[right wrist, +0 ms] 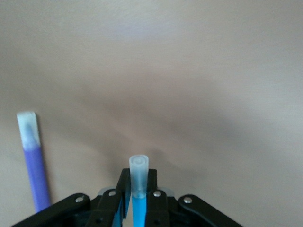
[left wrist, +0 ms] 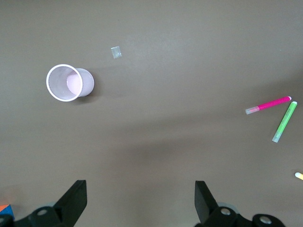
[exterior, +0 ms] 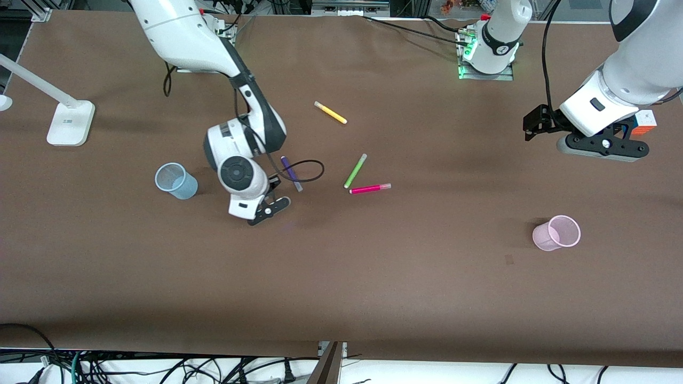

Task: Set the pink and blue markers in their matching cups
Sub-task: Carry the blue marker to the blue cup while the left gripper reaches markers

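Note:
My right gripper (exterior: 269, 209) is low over the table between the pale blue cup (exterior: 176, 181) and the purple marker (exterior: 292, 173). In the right wrist view it (right wrist: 138, 178) is shut on the blue marker (right wrist: 140, 198), whose pale cap sticks out past the fingertips. The pink marker (exterior: 370, 188) lies flat mid-table, touching the end of the green marker (exterior: 355, 170); it also shows in the left wrist view (left wrist: 268, 105). The pale pink cup (exterior: 556, 233) stands upright toward the left arm's end (left wrist: 70, 82). My left gripper (exterior: 603, 148) hangs high, open and empty (left wrist: 140, 194).
A yellow marker (exterior: 330, 112) lies farther from the front camera than the green one. A white lamp base (exterior: 69, 122) stands at the right arm's end. A colour cube (exterior: 644, 122) sits by the left arm. A black cable (exterior: 307, 170) loops beside the purple marker.

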`<act>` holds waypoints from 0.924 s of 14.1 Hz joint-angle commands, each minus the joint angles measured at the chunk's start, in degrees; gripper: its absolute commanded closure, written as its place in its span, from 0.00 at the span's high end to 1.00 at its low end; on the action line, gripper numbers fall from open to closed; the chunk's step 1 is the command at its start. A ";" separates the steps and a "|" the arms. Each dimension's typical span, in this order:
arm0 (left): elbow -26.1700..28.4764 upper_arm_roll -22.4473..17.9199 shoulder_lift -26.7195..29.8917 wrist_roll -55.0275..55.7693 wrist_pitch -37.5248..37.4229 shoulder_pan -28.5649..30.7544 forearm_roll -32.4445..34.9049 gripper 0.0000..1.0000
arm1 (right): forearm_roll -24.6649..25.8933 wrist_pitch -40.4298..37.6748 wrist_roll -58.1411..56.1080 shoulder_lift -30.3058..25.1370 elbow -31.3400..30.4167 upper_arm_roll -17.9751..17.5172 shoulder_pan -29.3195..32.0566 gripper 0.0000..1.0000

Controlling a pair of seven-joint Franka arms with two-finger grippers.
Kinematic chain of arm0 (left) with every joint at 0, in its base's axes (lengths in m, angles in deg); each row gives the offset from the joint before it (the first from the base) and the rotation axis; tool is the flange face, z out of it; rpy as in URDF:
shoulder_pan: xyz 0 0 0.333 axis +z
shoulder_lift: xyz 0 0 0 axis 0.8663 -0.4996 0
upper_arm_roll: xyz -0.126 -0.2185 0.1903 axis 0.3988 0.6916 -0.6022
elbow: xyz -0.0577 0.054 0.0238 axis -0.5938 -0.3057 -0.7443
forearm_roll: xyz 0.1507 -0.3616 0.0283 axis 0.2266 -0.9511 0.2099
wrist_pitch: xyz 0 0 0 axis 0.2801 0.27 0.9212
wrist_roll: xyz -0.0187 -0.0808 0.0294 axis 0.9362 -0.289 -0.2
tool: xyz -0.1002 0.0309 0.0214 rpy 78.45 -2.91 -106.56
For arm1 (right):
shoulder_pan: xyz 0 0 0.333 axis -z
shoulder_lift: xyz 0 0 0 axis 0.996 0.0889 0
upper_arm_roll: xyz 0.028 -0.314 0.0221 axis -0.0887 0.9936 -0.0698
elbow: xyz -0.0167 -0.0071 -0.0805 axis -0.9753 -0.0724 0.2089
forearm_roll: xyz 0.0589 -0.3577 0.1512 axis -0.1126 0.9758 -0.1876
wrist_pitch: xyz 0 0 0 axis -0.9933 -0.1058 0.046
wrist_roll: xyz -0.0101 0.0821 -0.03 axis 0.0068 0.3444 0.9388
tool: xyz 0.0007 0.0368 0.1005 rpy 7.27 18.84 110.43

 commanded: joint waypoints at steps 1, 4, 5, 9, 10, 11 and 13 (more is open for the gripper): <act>0.01 0.02 0.46 -1.60 -0.58 0.91 -3.16 1.00 | -1.03 -6.53 -12.40 -5.02 0.75 0.04 4.85 0.00; 0.01 -0.07 0.20 -1.60 -0.58 1.00 -3.42 1.00 | -1.55 -10.23 -22.61 -7.92 1.11 0.13 7.58 0.00; 0.10 -0.07 0.20 -1.60 -0.58 1.00 -3.42 1.00 | -2.60 -11.20 -25.07 -9.06 1.11 0.21 7.85 0.00; 0.01 -0.07 0.20 -1.60 -0.58 1.00 -3.42 1.00 | -8.92 -15.33 -41.92 -11.36 1.02 0.65 12.58 0.00; 0.01 -0.07 0.20 -1.60 -0.58 1.00 -3.42 1.00 | -11.12 -16.91 -46.50 -11.62 0.93 0.65 14.17 0.00; 0.01 -0.07 0.20 -1.60 -0.58 0.92 -3.42 1.00 | -12.88 -18.31 -50.20 -11.97 0.85 0.74 15.58 0.00; 0.01 0.37 0.11 -1.60 -0.58 0.57 -3.42 1.00 | -16.13 -20.08 -58.28 -12.50 0.23 0.74 17.95 0.00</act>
